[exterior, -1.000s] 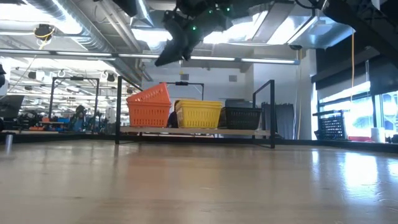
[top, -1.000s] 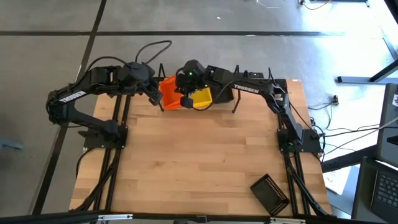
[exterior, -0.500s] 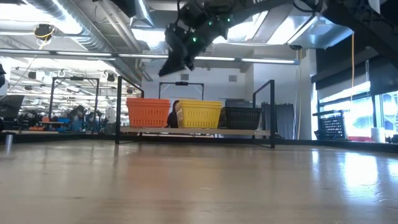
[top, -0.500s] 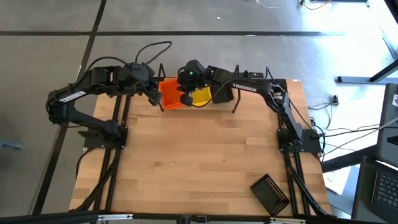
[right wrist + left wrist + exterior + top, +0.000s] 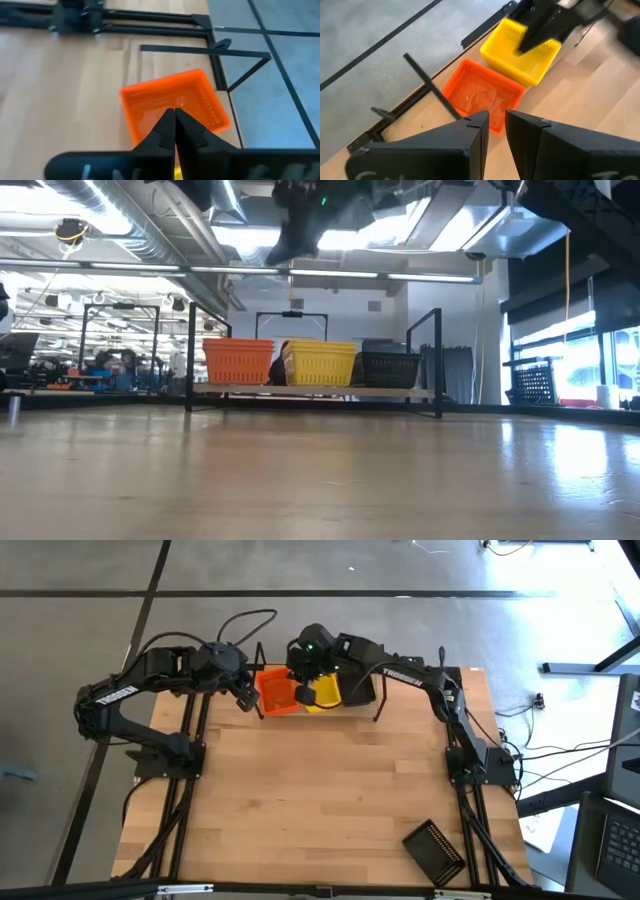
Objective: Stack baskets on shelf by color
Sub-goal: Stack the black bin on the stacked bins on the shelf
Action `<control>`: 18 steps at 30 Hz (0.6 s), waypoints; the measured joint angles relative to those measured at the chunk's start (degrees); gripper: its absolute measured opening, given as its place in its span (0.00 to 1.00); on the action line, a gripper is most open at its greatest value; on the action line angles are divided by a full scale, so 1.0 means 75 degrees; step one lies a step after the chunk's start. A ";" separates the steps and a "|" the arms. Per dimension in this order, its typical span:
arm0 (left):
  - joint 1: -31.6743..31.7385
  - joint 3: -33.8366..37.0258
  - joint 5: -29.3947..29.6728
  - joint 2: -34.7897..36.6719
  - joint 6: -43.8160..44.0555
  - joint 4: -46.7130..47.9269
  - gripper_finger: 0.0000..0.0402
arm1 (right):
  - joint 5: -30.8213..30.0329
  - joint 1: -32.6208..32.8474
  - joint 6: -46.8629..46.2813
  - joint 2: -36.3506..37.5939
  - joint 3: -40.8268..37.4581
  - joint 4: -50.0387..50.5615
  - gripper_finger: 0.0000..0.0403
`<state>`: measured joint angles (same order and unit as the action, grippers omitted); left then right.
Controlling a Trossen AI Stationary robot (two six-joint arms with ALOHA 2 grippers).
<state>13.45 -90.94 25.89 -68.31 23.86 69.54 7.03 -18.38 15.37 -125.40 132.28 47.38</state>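
Three stacks sit side by side on the shelf (image 5: 312,392): orange baskets (image 5: 276,692), yellow baskets (image 5: 326,693), black basket (image 5: 390,368). One more black basket (image 5: 434,850) lies well apart at the table's near right corner. I judge it light, stiff mesh; I'd pinch a rim wall. Right gripper (image 5: 301,693) clenched, empty, above the stacks; left gripper (image 5: 246,699) slightly parted, empty, beside orange.

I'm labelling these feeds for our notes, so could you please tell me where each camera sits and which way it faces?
High view: overhead, looking straight down on the table, both arms and the shelf.
Low view: at tabletop height, looking level across at the orange basket, yellow basket and black basket.
Left wrist view: behind the left fingers, facing the orange and yellow baskets.
Right wrist view: behind the shut right fingers, above the orange basket.
Shared: every view shows the orange basket.
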 joint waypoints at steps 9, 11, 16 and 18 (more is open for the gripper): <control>0.0001 0.0000 0.0003 -0.0002 -0.0003 0.0508 0.14 | -0.0209 0.0685 0.0127 0.1479 -0.0047 0.1900 0.00; -0.0006 0.0000 0.0000 -0.0006 -0.0038 0.0547 0.14 | -0.0648 0.0947 -0.0054 0.1787 -0.0045 0.2424 0.00; -0.0215 0.0000 0.0006 -0.0003 -0.0230 0.0628 0.14 | -0.1832 0.1772 -0.1106 0.2693 -0.0045 0.4125 0.00; -0.0353 0.0000 0.0003 -0.0006 -0.0372 0.0609 0.14 | -0.2381 0.2146 -0.1854 0.2971 -0.0043 0.5059 0.00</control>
<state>10.81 -90.94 25.91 -68.36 21.07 74.11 -10.83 -2.28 1.47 -103.12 131.96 85.32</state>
